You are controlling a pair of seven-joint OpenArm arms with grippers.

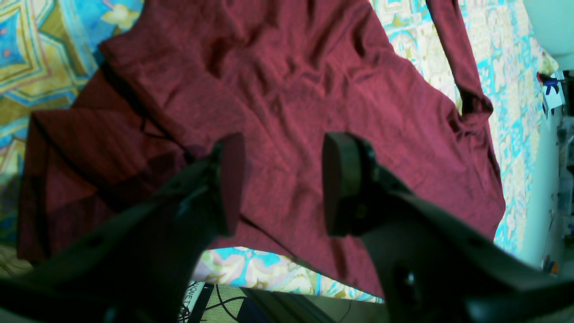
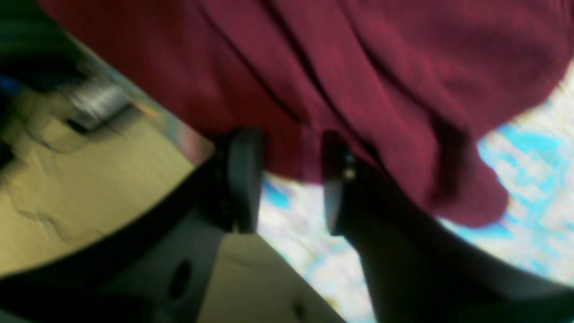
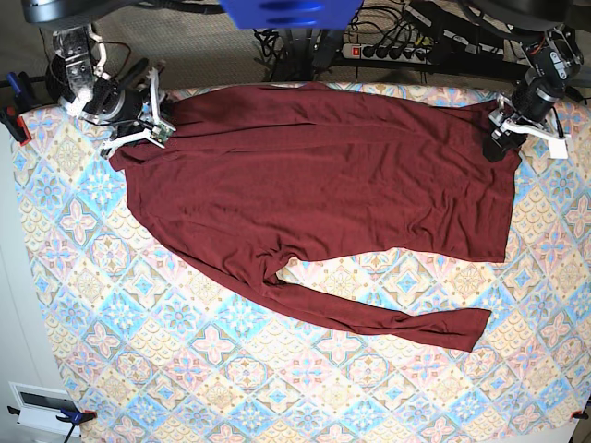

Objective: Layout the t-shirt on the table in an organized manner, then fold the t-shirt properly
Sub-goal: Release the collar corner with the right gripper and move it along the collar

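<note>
t-shirt (image 3: 314, 185) lay spread on table (image 3: 185, 369) | left gripper (image 1: 283, 184) jaws partly open, empty, above cloth | right gripper (image 2: 291, 179) jaws parted, hem edge between them, grip unclear

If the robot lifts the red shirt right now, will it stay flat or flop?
Probably flop: the t-shirt lies wrinkled and creased, so it looks thin and soft. Its long sleeve would likely dangle. It seems light and shouldn't slide much on the table cloth.

The right wrist view is blurred, so whether the right hand (image 2: 291, 179) pinches the t-shirt (image 2: 358, 67) is unclear
</note>
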